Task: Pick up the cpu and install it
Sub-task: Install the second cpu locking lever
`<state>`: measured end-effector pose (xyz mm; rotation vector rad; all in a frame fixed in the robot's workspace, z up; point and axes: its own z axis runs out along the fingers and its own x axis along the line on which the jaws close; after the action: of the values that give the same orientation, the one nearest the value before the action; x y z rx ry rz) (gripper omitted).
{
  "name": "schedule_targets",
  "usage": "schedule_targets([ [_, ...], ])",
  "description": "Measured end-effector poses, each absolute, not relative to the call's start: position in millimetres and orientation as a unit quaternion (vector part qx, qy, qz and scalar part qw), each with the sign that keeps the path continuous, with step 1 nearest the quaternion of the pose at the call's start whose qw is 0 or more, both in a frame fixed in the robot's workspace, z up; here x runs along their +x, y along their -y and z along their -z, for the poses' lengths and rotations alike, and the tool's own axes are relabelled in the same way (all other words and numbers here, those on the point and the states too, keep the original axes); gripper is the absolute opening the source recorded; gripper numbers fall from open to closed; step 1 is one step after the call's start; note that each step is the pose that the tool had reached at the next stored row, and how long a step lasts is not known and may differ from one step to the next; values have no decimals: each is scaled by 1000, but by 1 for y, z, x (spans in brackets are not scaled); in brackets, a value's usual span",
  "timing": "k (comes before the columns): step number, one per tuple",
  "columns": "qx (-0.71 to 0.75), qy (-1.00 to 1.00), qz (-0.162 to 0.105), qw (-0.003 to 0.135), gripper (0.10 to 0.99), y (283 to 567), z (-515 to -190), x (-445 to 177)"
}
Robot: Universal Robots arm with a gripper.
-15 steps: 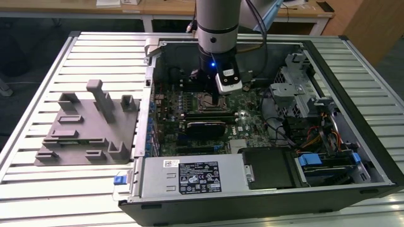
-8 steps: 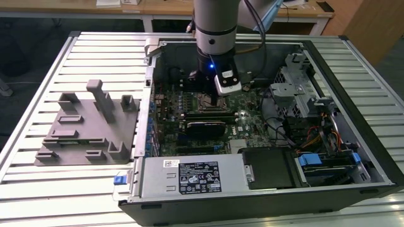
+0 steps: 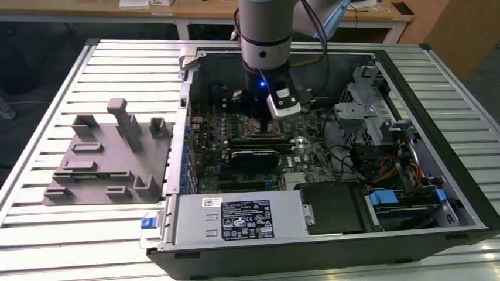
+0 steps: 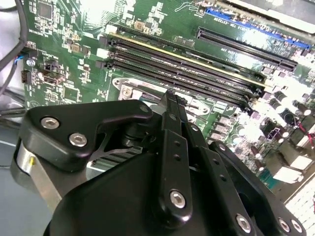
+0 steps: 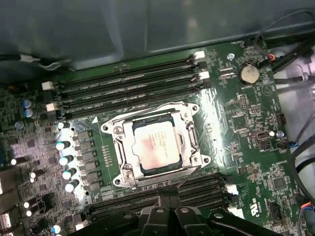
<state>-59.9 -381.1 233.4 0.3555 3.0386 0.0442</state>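
Already cpu (image 5: 156, 146) seated in socket (image 5: 118, 129), just ahead of claw (image 5: 169, 200); claw fingers together, holding nothing (frame clamp state unclear).

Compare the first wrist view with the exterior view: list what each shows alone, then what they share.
First wrist view alone: the silvery square cpu lying in its metal-framed socket, and a round coin battery.
Exterior view alone: the grey moulded fixture on the slatted white table, the black computer case, and the arm's silver wrist.
Shared: the green motherboard and the black gripper.
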Motion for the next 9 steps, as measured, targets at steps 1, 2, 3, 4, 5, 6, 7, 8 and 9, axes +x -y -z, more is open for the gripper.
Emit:
schedule_targets([
  [1,113,-993,-15,41,106,381,-233,-60],
  [2,110,-993,-15,41,106,382,-233,-61],
  [3,107,-993,-15,41,106,382,-232,-62],
  [4,104,-994,-15,41,106,382,-232,-63],
  [5,101,-994,-15,41,106,382,-231,-64],
  [6,100,-994,-15,41,106,382,-231,-64],
  [7,99,-994,-15,41,106,382,-231,-64],
  [8,99,-994,-15,41,106,382,-231,-64],
  [9,99,-994,-15,41,106,382,-231,-64],
])
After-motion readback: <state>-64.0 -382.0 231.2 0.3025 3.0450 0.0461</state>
